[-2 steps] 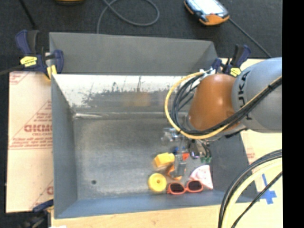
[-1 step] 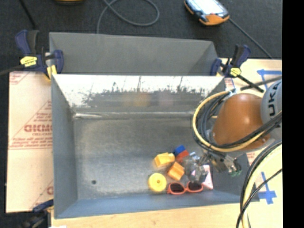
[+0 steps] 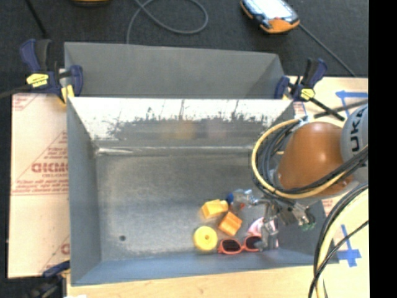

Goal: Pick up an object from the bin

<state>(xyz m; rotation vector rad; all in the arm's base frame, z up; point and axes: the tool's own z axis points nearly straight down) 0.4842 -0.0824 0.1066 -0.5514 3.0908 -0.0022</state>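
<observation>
Red sunglasses [image 3: 238, 246] lie lengthwise along the bin's [image 3: 161, 179] near wall, just beside my pincer [image 3: 268, 230], whose opening I cannot tell

The bin [image 3: 186, 267] was brightly lit.
Pale glare was seen along the far wall [image 3: 180, 118]; the left wall [image 3: 82, 197] was left darker.

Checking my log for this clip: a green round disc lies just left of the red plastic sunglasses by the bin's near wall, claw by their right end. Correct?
Not quite: the camera view shows the round disc is yellow, not green. It does lie just left of the red plastic sunglasses by the grey metal bin's near wall, claw by their right end.
</observation>
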